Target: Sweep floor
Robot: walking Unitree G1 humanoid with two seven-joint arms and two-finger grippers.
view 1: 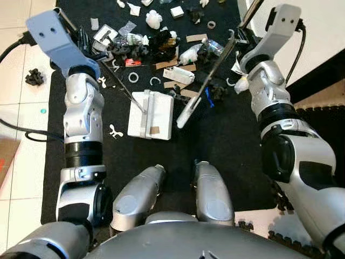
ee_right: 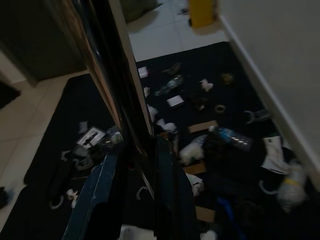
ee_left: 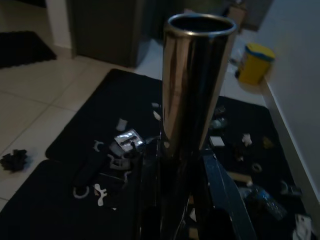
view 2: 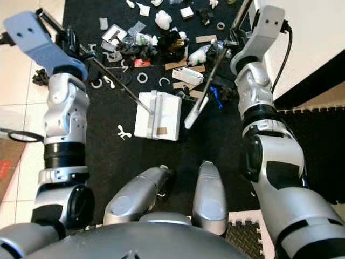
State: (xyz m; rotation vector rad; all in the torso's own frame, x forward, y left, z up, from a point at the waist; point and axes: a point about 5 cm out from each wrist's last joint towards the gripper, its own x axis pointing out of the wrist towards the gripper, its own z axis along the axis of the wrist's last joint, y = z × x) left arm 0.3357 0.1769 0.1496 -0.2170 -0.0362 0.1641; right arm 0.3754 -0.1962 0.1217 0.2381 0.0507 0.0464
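**Both arms raised over a littered mat, one handle in each gripper**

My left gripper is up at the far-left corner of the black mat. In the left wrist view my fingers are closed around a shiny metal tube, the upper end of the dustpan handle. From the gripper that thin rod slants down and to the right, and its far end meets the white dustpan, which lies flat on the mat below and right of the gripper, just ahead of my knees. A small white scrap lies on the mat just left of the dustpan. Out past the mat's left edge, on the pale tiles, sits one dark clump.

Ahead of both grippers the litter is spread across the mat: white crumpled bits, cardboard strips, rings, black clumps, a clear bottle.

My right gripper is at the mat's right side, near the wall. In the right wrist view my fingers are shut on a dark pole, the broom handle. The pole slants down and to the left from the gripper, and its pale lower end rests on the mat just right of the dustpan, apart from it. A blue scrap lies beside the pole.
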